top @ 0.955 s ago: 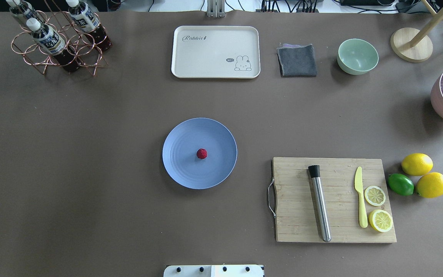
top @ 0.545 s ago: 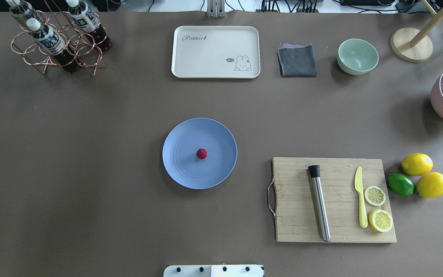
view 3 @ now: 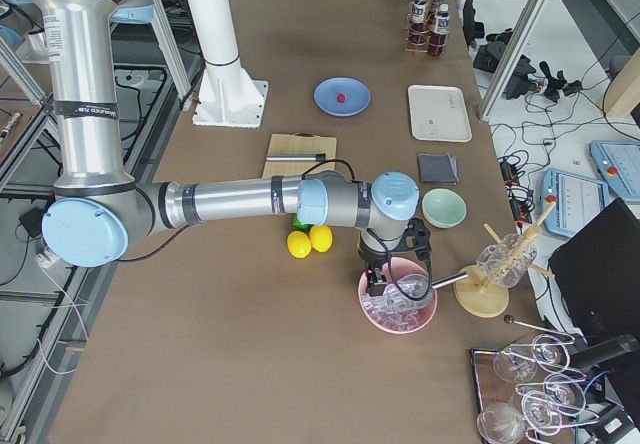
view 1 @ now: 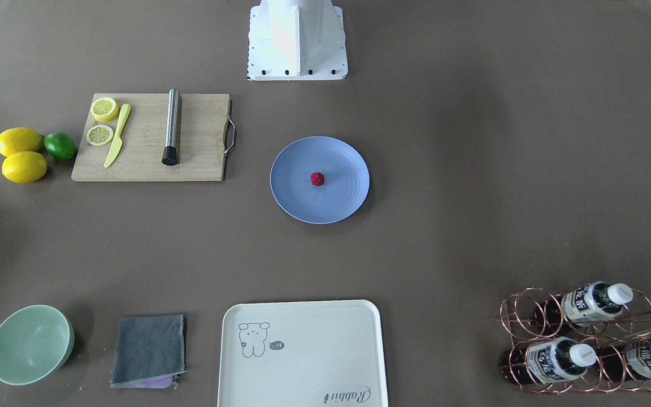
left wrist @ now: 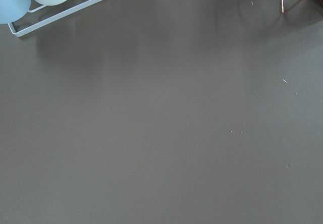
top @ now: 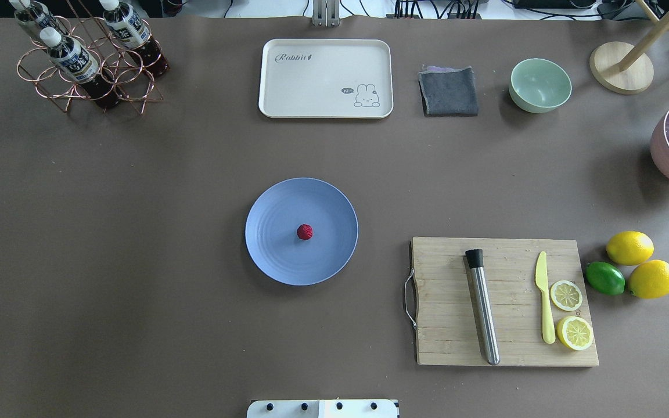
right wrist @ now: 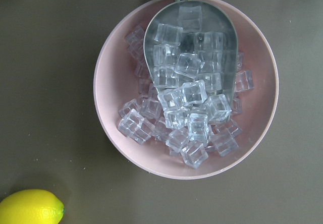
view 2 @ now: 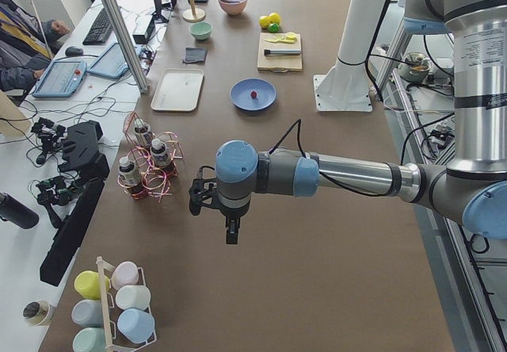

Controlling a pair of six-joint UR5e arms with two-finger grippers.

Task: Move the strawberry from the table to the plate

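Strawberry (top: 305, 232) rests on plate (top: 270, 249); tray (top: 311, 87) reads "Rabbit".

Strawberry (top: 305, 232) on plate (top: 273, 255) at the counter (top: 137, 232)'s middle.
Cutting board (top: 445, 325) right of the plate; tray (top: 323, 81) behind it.

Silver tubes on the left arm (view 2: 348, 176), pale-blue joint caps (view 2: 236, 162), a black cable (view 2: 299, 121) looping alongside, a black left gripper (view 2: 230, 235). The right arm (view 3: 230, 204) matches. White base plate (view 1: 297, 62), black screws (view 1: 286, 72) along its edge.
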